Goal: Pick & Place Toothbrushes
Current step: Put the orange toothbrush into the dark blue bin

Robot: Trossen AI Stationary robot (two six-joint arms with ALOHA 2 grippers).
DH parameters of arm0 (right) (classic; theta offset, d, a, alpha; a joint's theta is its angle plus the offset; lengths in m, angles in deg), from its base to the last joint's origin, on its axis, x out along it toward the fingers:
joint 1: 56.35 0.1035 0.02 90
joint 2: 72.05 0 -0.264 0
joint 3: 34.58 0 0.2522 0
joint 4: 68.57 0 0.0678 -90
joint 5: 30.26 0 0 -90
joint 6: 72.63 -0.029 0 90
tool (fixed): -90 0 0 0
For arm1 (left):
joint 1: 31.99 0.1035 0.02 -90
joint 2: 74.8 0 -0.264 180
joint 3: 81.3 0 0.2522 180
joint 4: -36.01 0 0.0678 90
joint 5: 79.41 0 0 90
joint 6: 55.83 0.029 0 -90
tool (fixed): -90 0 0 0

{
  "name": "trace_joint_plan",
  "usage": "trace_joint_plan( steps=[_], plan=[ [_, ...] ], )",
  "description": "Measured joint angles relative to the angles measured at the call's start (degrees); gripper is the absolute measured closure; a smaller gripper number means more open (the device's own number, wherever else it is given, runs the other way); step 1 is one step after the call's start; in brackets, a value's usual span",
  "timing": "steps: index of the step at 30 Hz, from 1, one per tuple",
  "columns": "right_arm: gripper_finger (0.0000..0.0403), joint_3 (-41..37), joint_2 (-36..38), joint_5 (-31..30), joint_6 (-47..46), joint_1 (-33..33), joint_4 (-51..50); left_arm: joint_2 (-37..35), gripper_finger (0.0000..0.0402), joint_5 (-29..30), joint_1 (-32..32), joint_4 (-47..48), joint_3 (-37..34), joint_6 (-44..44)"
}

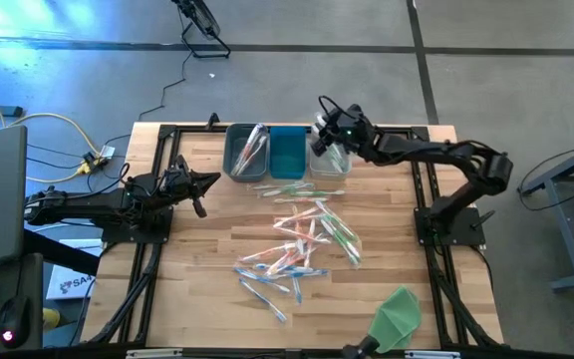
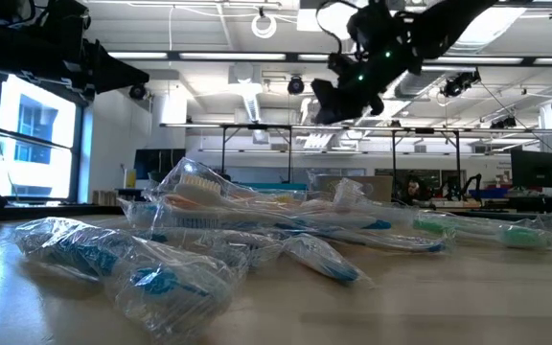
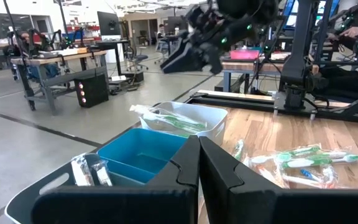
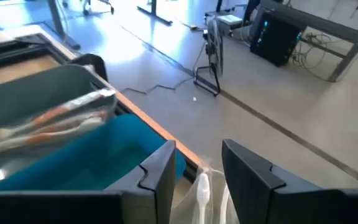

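Many wrapped toothbrushes [image 1: 302, 239] in pink, blue and green lie loose in a pile mid-table, close to the low camera [image 2: 257, 225]. Three bins stand along the far edge. The grey bin [image 1: 235, 160] holds pink brushes [image 4: 48, 124], the blue bin [image 1: 287, 152] is in the middle, and the clear bin [image 3: 210, 118] holds green brushes [image 3: 176, 121]. My right gripper [image 4: 197, 165] hovers open over the clear bin [image 1: 319, 135], with a white brush end [image 4: 201, 190] showing below its gap. My left gripper [image 3: 199, 162] is shut and waits left of the bins [image 1: 210, 182].
A flat green cloth [image 1: 397, 314] lies at the near right corner. The black frame rails [image 1: 422, 189] run along the table's left and right sides. Bare wood [image 1: 207, 269] shows between the left arm and the pile. Cables and a laptop sit off the table to the left.
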Motion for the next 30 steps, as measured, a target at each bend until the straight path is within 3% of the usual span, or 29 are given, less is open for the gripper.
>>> trace_joint_plan(
  steps=[18,22,26,30],
  plan=[
    [0.0326,-0.02,15.05,1.69,-3.35,2.24,-32.90,-0.02,0.0400,-0.04,-0.02,0.42,0.00,-0.26],
    [0.0358,-2.65,17.40,3.68,-3.17,2.54,-30.27,-0.02,0.0400,-0.08,-0.02,0.46,0.00,-0.29],
    [0.0393,-9.33,20.65,10.81,-3.74,1.44,-20.21,-0.02,0.0400,-0.15,-0.02,0.46,0.00,-0.45],
    [0.0396,-16.46,25.08,15.14,-3.77,0.14,-8.92,-0.02,0.0400,-0.15,-0.02,0.46,0.00,-0.63]
  ],
)
